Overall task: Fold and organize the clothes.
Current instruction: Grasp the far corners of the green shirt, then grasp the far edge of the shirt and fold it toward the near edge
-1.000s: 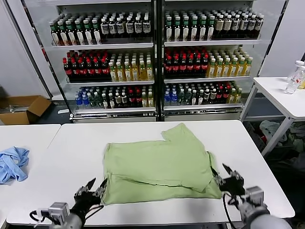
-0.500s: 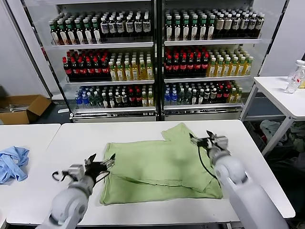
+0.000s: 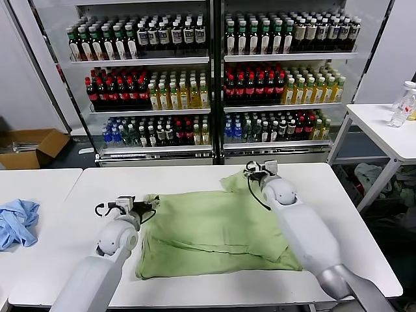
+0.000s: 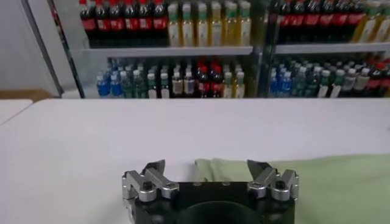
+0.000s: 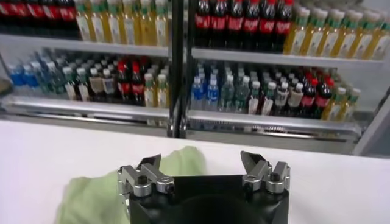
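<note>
Where shelved bottles [image 3: 214, 78] back T-shirt [image 3: 214, 227]

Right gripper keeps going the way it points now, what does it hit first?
Likely nothing on the table: the open right gripper sits at the green T-shirt's far sleeve, aimed over bare white table toward the drinks shelves. Depth is unclear.
</note>
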Tool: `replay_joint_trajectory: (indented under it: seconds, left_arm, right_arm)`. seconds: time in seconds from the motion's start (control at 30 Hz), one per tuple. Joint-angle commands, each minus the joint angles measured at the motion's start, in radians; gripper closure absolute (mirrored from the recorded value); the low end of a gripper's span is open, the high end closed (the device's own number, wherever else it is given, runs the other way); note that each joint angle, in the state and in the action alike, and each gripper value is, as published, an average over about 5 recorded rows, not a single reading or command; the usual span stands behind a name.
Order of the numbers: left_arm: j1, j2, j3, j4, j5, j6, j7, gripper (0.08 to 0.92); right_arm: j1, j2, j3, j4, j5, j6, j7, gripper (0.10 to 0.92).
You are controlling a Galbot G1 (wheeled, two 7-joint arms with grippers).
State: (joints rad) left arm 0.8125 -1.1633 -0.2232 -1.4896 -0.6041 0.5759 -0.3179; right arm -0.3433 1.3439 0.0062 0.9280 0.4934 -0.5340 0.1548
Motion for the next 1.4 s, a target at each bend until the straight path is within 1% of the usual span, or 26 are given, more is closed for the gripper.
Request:
replay_joint_trajectory:
  seconds: [0.03,0.1,0.17,0.4,0.5,0.63,0.73,0.87,0.93,1.0,1.17,1.3,1.4]
  left_arm:
    - [-0.065,-0.009,0.037,0.101,-0.046,0.002,0.01,0.177]
    - [-0.055,-0.006,0.04,0.09,-0.051,0.002,0.021,0.198]
    - [-0.046,-0.002,0.041,0.085,-0.052,0.002,0.029,0.237]
    - [-0.01,0.01,0.036,0.066,-0.075,0.002,0.062,0.442]
    - [0.003,0.014,0.022,0.049,-0.097,0.0,0.075,0.529]
    - [0.024,0.03,-0.003,0.005,-0.139,-0.018,0.08,0.641]
    - [0.052,0.055,-0.024,-0.057,-0.179,-0.035,0.086,0.728]
    - [0.095,0.092,-0.058,-0.164,-0.234,-0.05,0.099,0.839]
    - [0.115,0.106,-0.076,-0.208,-0.262,-0.057,0.102,0.884]
    - [0.138,0.121,-0.099,-0.257,-0.289,-0.06,0.103,0.905]
    - [0.218,0.151,-0.163,-0.388,-0.341,-0.056,0.098,0.911]
    - [0.313,0.167,-0.202,-0.488,-0.353,-0.048,0.095,0.911]
    - [0.393,0.168,-0.217,-0.558,-0.339,-0.041,0.096,0.911]
  right_arm:
    - [0.077,0.072,-0.02,-0.206,-0.028,-0.013,-0.024,0.22]
    - [0.072,0.068,-0.02,-0.195,-0.013,-0.02,-0.029,0.254]
    - [0.067,0.064,-0.021,-0.182,-0.002,-0.026,-0.032,0.31]
    - [0.046,0.043,-0.023,-0.133,0.029,-0.024,-0.043,0.509]
    - [0.029,0.025,-0.027,-0.08,0.048,-0.005,-0.043,0.596]
    - [-0.006,-0.014,-0.03,0.034,0.088,0.032,-0.027,0.718]
    - [-0.039,-0.055,-0.026,0.154,0.12,0.044,-0.016,0.804]
    - [-0.093,-0.12,-0.007,0.334,0.176,0.049,0.0,0.9]
    - [-0.125,-0.153,0.013,0.419,0.202,0.05,0.009,0.918]
    - [-0.167,-0.189,0.041,0.504,0.226,0.048,0.02,0.919]
    - [-0.308,-0.281,0.121,0.714,0.268,0.034,0.045,0.919]
    - [-0.462,-0.354,0.209,0.862,0.272,0.025,0.058,0.919]
    - [-0.621,-0.381,0.297,0.964,0.266,0.02,0.066,0.919]
